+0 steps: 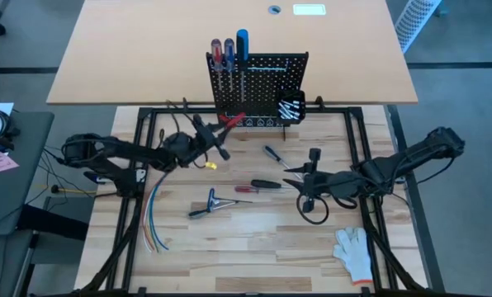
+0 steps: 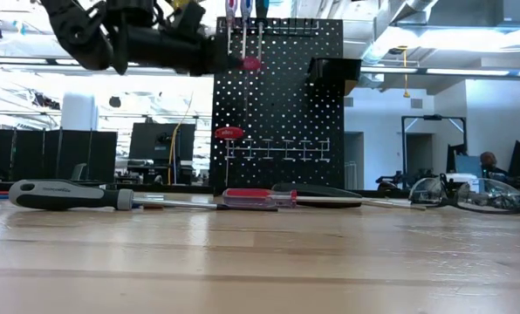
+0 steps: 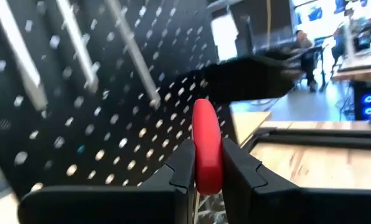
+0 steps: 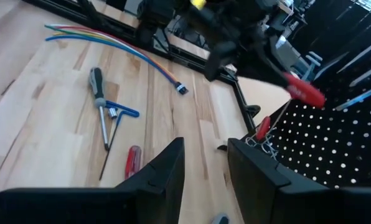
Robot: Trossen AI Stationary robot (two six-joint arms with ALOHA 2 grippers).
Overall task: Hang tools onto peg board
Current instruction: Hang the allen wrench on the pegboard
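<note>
Left claw (image 3: 207,163) beside peg board (image 3: 111,118)

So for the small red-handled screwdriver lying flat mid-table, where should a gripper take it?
Grip the red-handled screwdriver across its handle, coming straight down from above. It lies flat on the table with its thin shaft pointing toward the right gripper; the handle is the thicker part, with bare wood on both sides for the fingers.
</note>
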